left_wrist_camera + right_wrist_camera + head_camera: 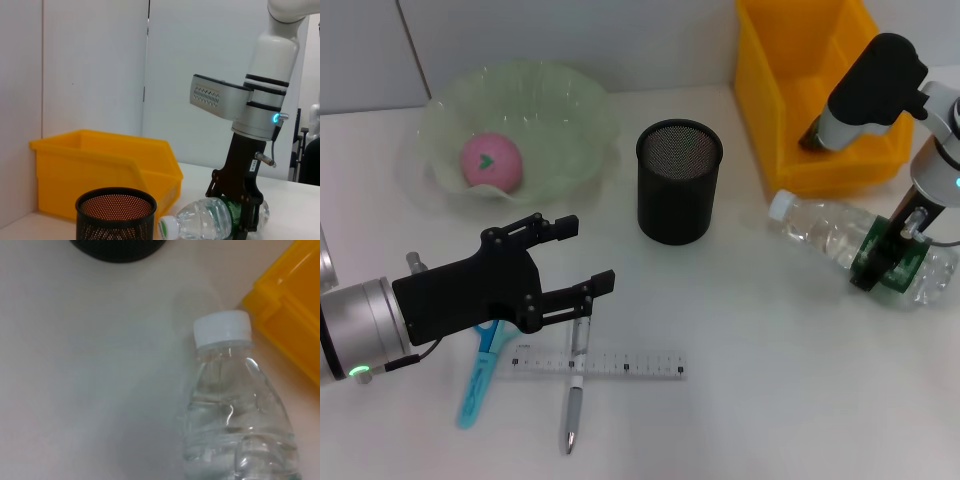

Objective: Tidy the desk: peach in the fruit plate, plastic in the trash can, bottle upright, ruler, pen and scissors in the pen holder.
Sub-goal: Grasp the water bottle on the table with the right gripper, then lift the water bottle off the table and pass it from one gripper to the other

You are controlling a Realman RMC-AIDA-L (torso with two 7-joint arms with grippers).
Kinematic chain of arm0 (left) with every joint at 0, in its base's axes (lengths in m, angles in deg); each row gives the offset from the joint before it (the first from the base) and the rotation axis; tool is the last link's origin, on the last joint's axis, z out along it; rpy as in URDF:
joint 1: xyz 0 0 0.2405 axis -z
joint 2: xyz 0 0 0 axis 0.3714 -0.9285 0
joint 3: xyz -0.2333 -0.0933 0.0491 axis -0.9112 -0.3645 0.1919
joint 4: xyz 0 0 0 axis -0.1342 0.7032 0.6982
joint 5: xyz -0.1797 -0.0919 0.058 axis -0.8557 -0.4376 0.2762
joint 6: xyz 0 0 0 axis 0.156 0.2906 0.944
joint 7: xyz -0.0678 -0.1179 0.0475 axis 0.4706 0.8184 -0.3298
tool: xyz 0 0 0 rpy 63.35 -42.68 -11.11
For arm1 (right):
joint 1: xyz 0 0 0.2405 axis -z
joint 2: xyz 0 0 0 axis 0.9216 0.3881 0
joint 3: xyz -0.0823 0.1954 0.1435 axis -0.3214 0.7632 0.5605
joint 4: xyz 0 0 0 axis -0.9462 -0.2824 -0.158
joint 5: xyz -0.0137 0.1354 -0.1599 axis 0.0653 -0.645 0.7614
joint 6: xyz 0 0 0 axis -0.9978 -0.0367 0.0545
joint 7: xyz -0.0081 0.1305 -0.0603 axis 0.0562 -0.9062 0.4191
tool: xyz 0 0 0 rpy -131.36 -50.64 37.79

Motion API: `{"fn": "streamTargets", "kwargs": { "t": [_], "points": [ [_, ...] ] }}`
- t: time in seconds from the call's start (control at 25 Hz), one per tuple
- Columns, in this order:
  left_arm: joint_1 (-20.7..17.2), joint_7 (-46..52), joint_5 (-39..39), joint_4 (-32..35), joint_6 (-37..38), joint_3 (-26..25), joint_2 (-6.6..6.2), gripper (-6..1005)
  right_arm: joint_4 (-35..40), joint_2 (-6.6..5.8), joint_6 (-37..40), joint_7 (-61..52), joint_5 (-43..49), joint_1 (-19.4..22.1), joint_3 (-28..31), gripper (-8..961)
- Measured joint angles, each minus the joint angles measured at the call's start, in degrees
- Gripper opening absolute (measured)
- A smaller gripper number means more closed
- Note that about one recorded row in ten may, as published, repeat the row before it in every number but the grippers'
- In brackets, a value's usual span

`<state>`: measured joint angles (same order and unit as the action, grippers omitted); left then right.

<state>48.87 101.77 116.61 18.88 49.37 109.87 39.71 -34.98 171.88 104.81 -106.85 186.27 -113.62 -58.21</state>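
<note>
— What's sitting in the containers?
— The peach lies in the fruit plate. Nothing shows inside the pen holder; the yellow trash can is partly hidden by the right arm.
— And the bottle?
— On its side on the counter, cap toward the pen holder, the right claw closed around its green label.
— The left claw?
— Spread open, holding nothing, above the scissors, ruler and pen.
</note>
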Motion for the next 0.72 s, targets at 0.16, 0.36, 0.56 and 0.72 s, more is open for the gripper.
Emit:
{"fn": "streamTargets", "kwargs": {
  "t": [0.16, 0.36, 0.56, 0.72],
  "points": [
    [0.0, 0.0, 0.0, 0.1, 0.0, 0.0, 0.06, 800, 0.3, 0.30, -0.2, -0.3, 0.0, 0.1, -0.1, 846],
    [0.0, 0.0, 0.0, 0.1, 0.1, 0.0, 0.09, 800, 1.4, 0.55, 0.4, -0.2, 0.0, 0.4, -0.9, 817],
    [0.0, 0.0, 0.0, 0.0, 0.1, 0.0, 0.09, 800, 2.0, 0.93, 0.6, -0.1, 0.0, 0.7, -1.0, 788],
    [0.0, 0.0, 0.0, 0.0, 0.1, 0.0, 0.09, 799, 4.7, 1.60, 3.0, 0.1, -0.2, 1.8, -0.9, 785]
  ]
}}
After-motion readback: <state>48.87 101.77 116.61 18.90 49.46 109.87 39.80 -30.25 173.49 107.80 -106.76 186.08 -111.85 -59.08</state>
